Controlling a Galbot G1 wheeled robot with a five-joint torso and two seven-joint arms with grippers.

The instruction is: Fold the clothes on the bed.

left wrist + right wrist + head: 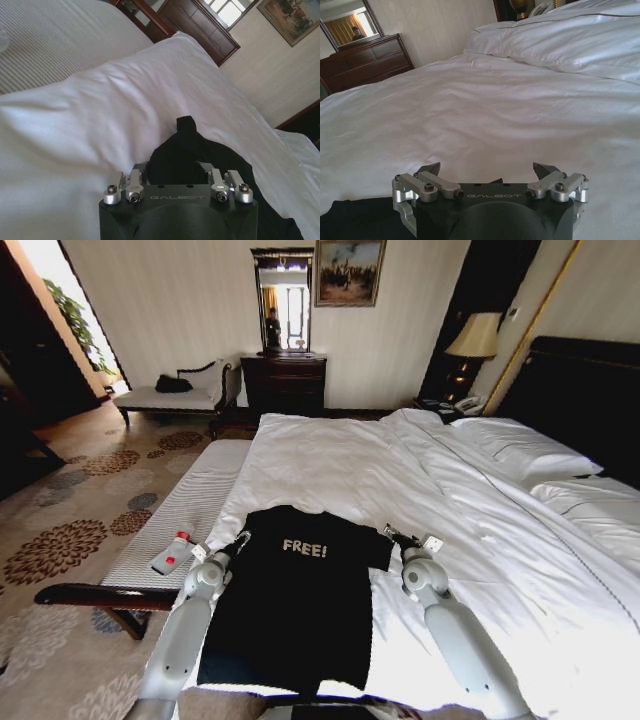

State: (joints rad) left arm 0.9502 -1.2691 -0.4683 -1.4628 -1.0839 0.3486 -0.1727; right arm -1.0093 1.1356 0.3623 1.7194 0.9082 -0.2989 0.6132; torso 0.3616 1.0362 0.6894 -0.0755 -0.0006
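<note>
Black "FREE!" T-shirt [290,600], flat on white bed [400,470], near edge

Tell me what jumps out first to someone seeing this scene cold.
The black T-shirt with white "FREE!" lettering lies spread near the foot of the big white bed, dark against the sheets. The left gripper sits at one shoulder of the shirt and the right gripper at the other, its fingers open. A small white bottle with a red band rests on the striped bench beside the bed.

Both arms reach forward, left gripper [238,541] half open and closing, right gripper [392,535] with fingers spread apart.
</note>
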